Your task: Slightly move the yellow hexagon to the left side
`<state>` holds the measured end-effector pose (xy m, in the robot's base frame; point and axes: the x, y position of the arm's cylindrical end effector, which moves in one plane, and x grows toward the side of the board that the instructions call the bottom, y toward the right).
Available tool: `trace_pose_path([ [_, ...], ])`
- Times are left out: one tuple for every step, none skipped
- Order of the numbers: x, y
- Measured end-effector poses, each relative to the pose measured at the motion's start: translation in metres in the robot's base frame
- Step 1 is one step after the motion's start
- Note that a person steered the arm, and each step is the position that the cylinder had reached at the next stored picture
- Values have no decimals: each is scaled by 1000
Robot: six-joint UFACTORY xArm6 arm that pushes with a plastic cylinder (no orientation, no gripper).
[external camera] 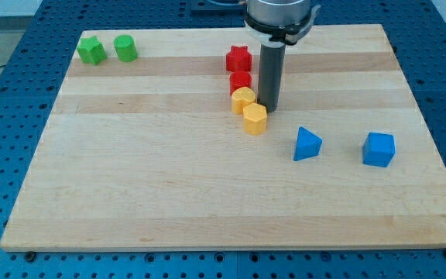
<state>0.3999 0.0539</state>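
Pale wooden board (130, 194) on a blue perforated bench fills the view, and no container of any kind sits on it, so nothing is held in anything. At the view's top left stand a green star-like block (91, 50) and, just beside it, a green cylinder (125, 49). Near the middle runs a tight column: a red star (238, 57), a red cylinder (241, 80) below it, then a yellow rounded block (243, 99), and the yellow hexagon (255, 118) at the bottom, touching that yellow neighbour. My tip (269, 107) rests just to the right of the two yellow blocks, close to the hexagon's upper right edge; there are no jaws on this rod, so nothing is clamped or released. Further right lie a blue triangular block (307, 144) and a blue cube (379, 149), well apart from the column. A leftward push from here would likely catch the other yellow block too, or turn the hexagon downward.
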Motion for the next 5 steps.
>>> trace_pose_path([
  [1, 10],
  [14, 36],
  [35, 25],
  [34, 19],
  [34, -7],
])
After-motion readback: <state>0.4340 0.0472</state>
